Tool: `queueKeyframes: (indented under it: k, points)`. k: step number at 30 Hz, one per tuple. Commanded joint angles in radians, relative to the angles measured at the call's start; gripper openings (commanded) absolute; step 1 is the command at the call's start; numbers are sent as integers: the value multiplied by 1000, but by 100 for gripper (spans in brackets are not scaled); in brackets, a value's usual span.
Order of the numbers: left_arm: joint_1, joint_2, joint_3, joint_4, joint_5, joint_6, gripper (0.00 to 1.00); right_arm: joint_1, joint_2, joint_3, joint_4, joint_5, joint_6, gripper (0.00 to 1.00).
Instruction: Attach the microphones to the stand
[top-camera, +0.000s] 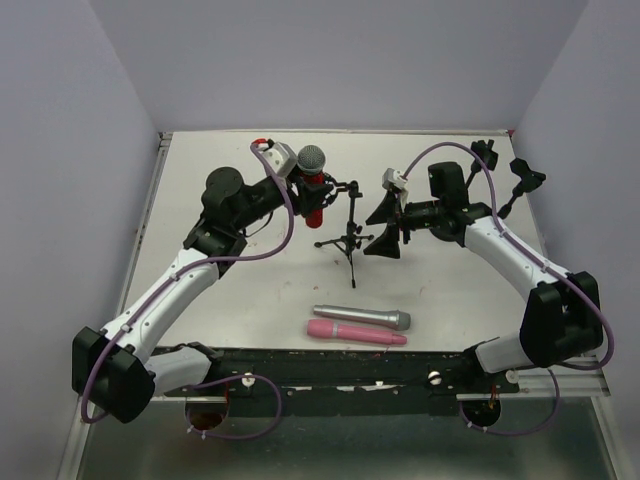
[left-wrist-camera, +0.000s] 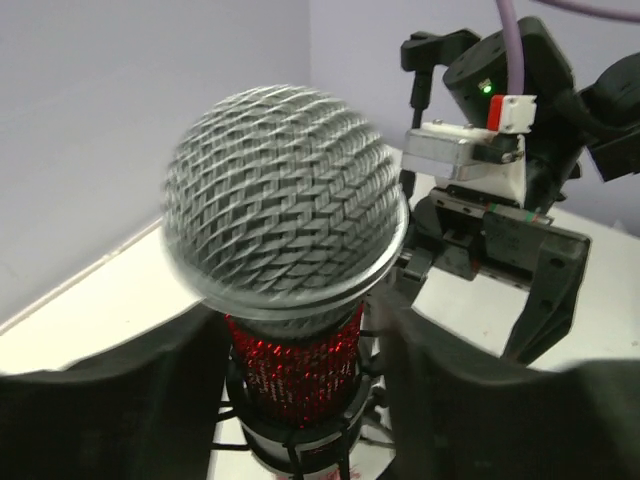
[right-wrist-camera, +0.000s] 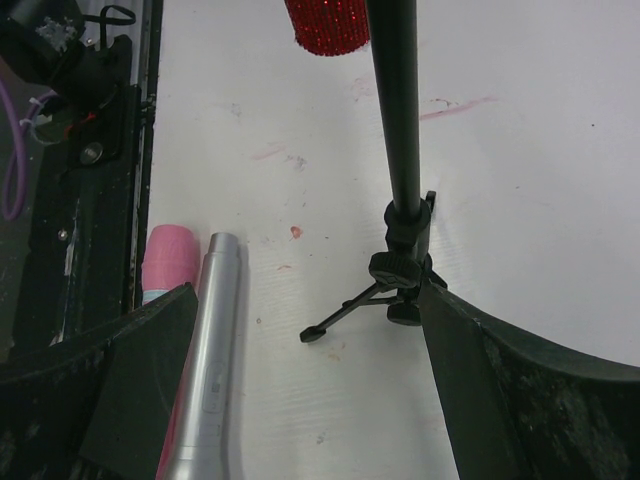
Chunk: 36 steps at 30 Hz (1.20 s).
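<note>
The left gripper is opening around the red microphone's glittery body. The right gripper is standing wide open — empty — just beside the stand.

Red glitter mic, silver mesh head up, upright, clear of the table, just beside the pole of the black tripod stand; silver mic and pink mic flat, side by side, pink nearer the front edge.

Glittery red microphone, silver-grey microphone, pink microphone, black stand
</note>
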Motion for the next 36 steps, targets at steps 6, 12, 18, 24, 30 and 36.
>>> queueKeyframes:
  k: [6, 12, 18, 24, 30, 36]
  points:
    - [3, -49, 91, -166, -113, -79, 97, -4, 19, 29, -37, -10, -40, 100]
    - [6, -175, 17, -120, -171, -61, 99, -5, 14, 28, -49, -10, -66, 100]
    - [9, -335, -81, -241, -267, -87, 99, -4, 14, 14, -63, -26, -184, 100]
    - [9, -571, -316, -311, -355, -212, 99, -2, 63, 104, -9, 40, -204, 100]
    - [9, -810, -480, -400, -386, -360, 99, 11, 129, 196, 70, -1, -98, 95]
    - [9, -964, -531, -487, -418, -392, 99, 41, 189, 257, 140, -42, 18, 75]
